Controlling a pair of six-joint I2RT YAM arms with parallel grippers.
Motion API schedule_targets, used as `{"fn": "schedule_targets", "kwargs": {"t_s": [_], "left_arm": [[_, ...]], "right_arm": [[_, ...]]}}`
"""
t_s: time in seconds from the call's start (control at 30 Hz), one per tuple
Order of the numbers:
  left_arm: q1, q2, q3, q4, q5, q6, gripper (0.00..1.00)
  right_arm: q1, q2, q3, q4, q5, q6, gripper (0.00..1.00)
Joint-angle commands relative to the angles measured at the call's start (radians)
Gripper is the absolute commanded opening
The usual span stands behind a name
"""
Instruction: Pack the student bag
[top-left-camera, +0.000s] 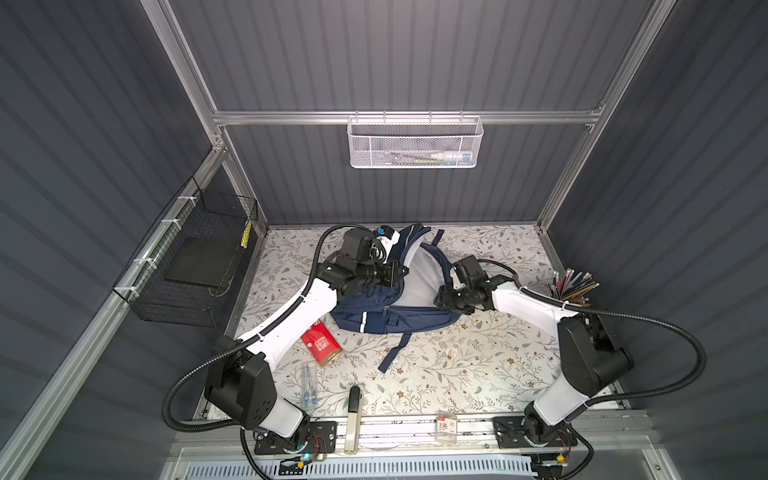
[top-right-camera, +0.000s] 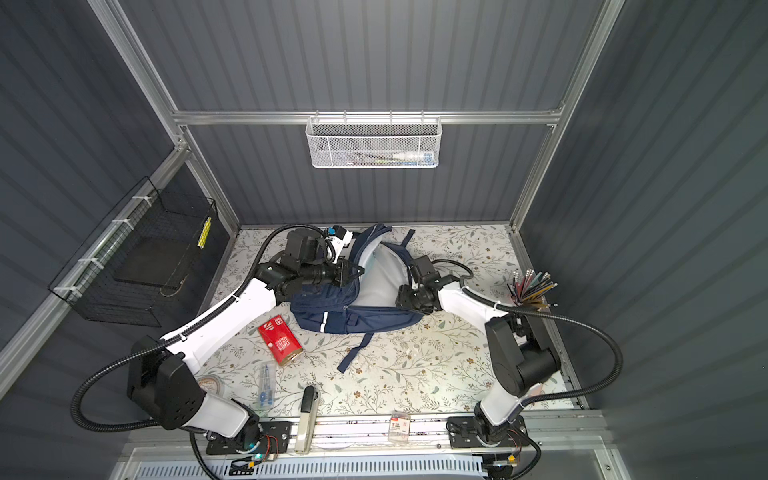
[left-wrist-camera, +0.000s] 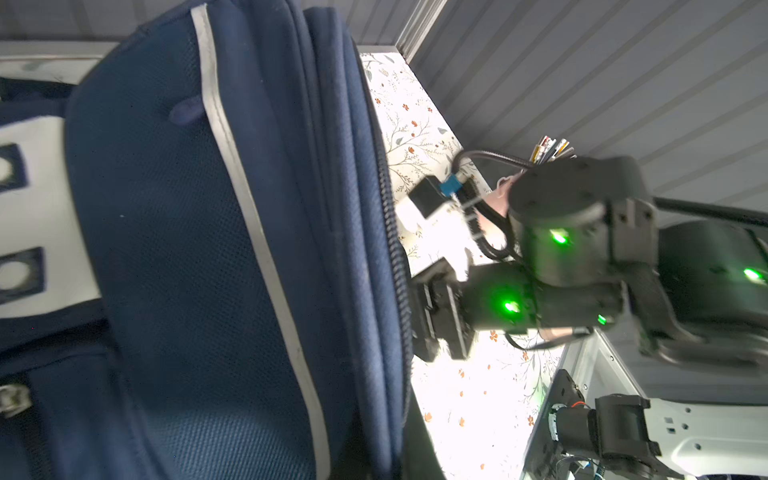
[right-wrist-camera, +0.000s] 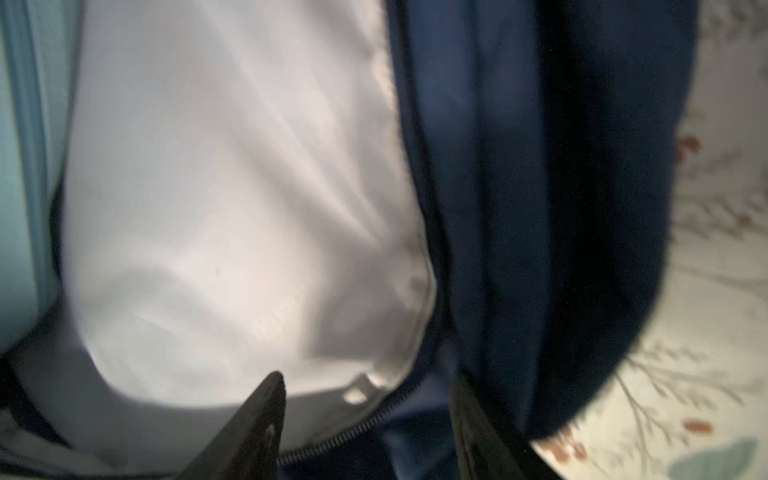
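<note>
The student bag (top-left-camera: 374, 320) (top-right-camera: 332, 316) lies in the middle of the table, navy with white stripes. Its main pocket gapes open and shows pale lining (top-left-camera: 419, 274) (right-wrist-camera: 232, 187). My left gripper (top-left-camera: 397, 272) (top-right-camera: 353, 272) is at the bag's left rim, shut on a fold of the navy fabric (left-wrist-camera: 166, 249), which it holds raised. My right gripper (top-left-camera: 440, 297) (top-right-camera: 401, 297) (right-wrist-camera: 365, 399) is open at the right rim. Its two dark fingers (right-wrist-camera: 266, 415) straddle the zip edge without pinching it. Something light blue (right-wrist-camera: 20, 166) shows at the edge of the lining.
A red box (top-left-camera: 322, 347) lies by the bag's front left. A clear pen pack (top-left-camera: 308, 384), a stapler (top-left-camera: 353, 415) and a small packet (top-left-camera: 446, 424) lie near the front edge. A pencil bundle (top-left-camera: 575, 284) stands at the right. Wire baskets (top-left-camera: 195, 266) (top-left-camera: 415, 143) hang on the walls.
</note>
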Motion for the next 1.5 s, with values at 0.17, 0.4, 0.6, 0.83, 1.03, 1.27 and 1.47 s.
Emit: {"fn": "schedule_targets", "kwargs": {"t_s": [0.17, 0.4, 0.6, 0.83, 1.03, 1.27, 1.47], "left_arm": [[0.013, 0.083, -0.005, 0.013, -0.049, 0.023, 0.0], [0.012, 0.047, -0.014, -0.025, -0.031, 0.031, 0.0], [0.013, 0.065, -0.01, -0.046, -0.01, 0.006, 0.0], [0.013, 0.029, -0.01, -0.15, -0.101, -0.012, 0.39], [0.013, -0.048, -0.012, -0.216, -0.221, -0.057, 0.93], [0.014, -0.23, 0.004, -0.419, -0.431, -0.119, 1.0], [0.017, -0.279, -0.037, -0.529, -0.399, -0.121, 1.0]], "right_arm": [[0.071, -0.177, -0.121, -0.06, 0.157, 0.084, 0.7], [0.28, -0.326, -0.1, 0.032, 0.274, -0.035, 0.87], [0.39, -0.313, -0.092, 0.086, 0.225, -0.036, 0.97], [0.593, -0.149, 0.003, 0.203, 0.196, -0.036, 0.98], [0.668, 0.041, 0.101, 0.265, 0.158, -0.048, 0.96], [0.66, 0.026, 0.042, 0.373, 0.134, -0.008, 0.99], [0.643, 0.095, 0.077, 0.339, 0.148, 0.004, 0.99]]}}
